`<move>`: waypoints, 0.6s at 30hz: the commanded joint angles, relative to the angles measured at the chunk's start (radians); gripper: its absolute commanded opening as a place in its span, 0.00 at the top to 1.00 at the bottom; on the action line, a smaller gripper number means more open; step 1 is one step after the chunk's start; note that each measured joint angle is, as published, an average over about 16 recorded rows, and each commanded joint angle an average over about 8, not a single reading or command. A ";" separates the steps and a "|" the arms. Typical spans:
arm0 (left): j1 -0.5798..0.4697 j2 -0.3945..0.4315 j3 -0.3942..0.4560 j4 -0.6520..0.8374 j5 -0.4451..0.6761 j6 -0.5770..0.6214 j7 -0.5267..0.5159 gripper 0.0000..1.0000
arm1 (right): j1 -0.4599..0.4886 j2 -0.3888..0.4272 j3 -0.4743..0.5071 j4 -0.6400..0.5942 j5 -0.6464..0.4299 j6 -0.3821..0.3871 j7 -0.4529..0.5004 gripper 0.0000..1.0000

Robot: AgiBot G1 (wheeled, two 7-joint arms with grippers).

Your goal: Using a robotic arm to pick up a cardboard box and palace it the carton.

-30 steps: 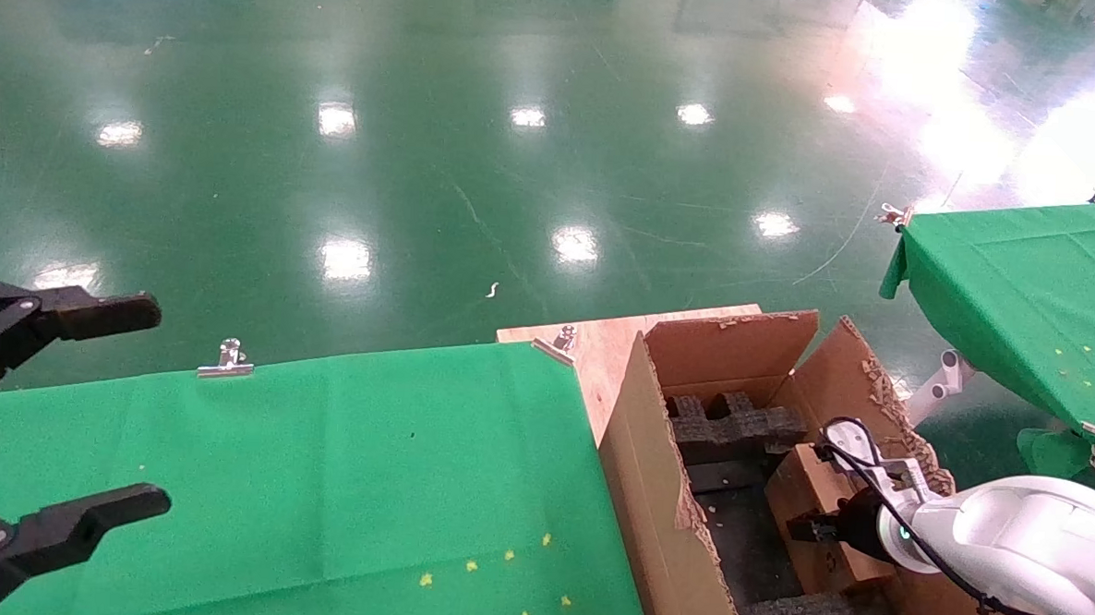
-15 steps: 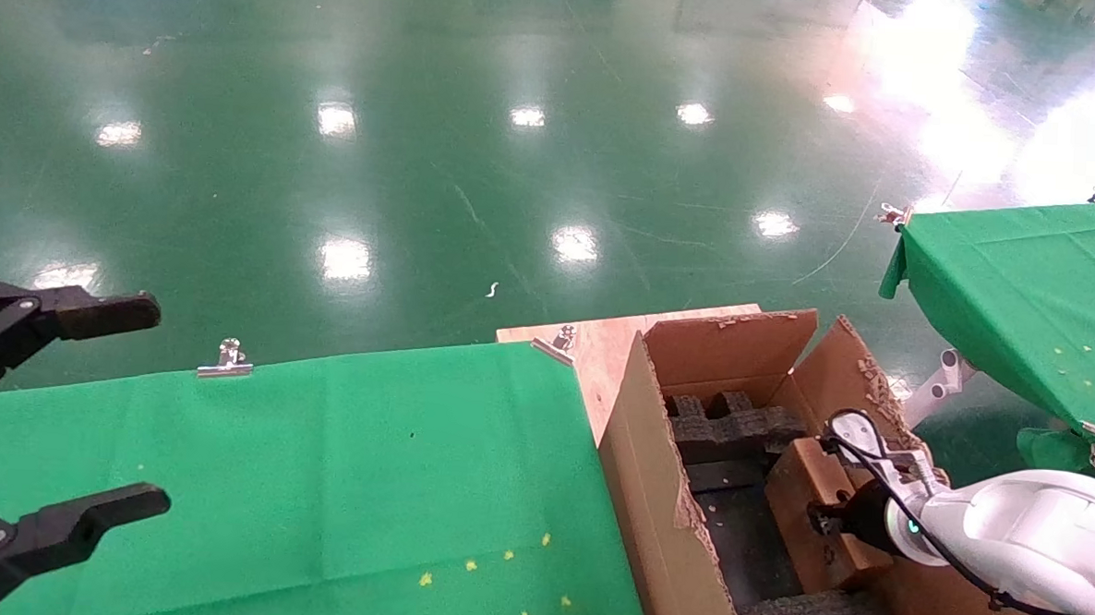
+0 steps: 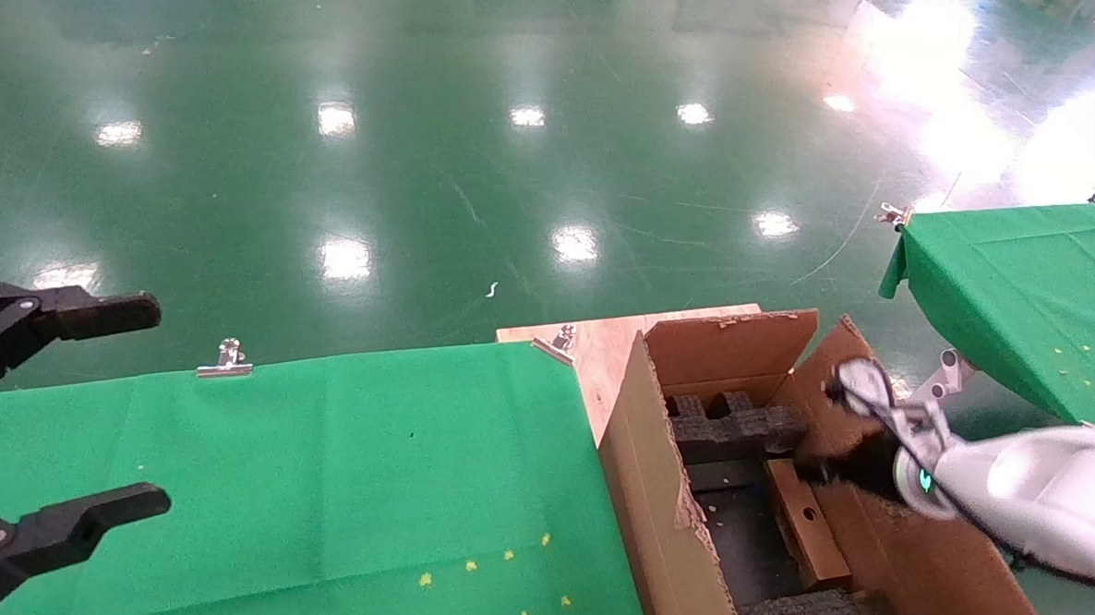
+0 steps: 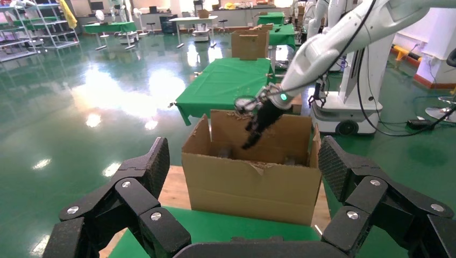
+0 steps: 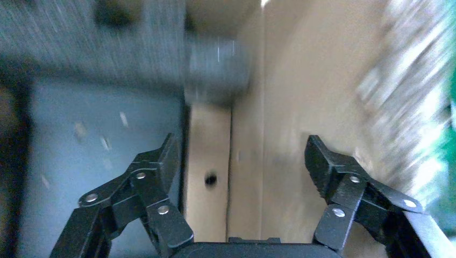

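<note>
Head view shows my right claw (image 3: 822, 467) up above the carton (image 3: 650, 497), near its far right flap. Its two black fingers (image 5: 156, 177) are spread wide apart and they hold nothing. The cardboard box (image 3: 806, 522) is down inside the carton, right below my claw and a bit closer to me. It stands on its thin edge and leans against the right wall, between the black foam pieces (image 3: 732, 426). The long side of the box runs away from me, along the wall. Seen from my right wrist, the box (image 5: 208, 177) with its little round hole sits in the gap between my two fingers, but not touching them. So I think the box is in its place, and my claw only needs to go up and out without bumping the torn flaps.

My right arm (image 3: 1038, 495) reaches in from the right, bent down over the carton. My left claw (image 3: 43, 424) is open and waits far off, over the green surface (image 3: 319, 464).
</note>
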 commanded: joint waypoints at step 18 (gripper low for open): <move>0.000 0.000 0.000 0.000 0.000 0.000 0.000 0.00 | 0.277 0.038 0.049 0.152 0.482 0.121 -0.405 0.00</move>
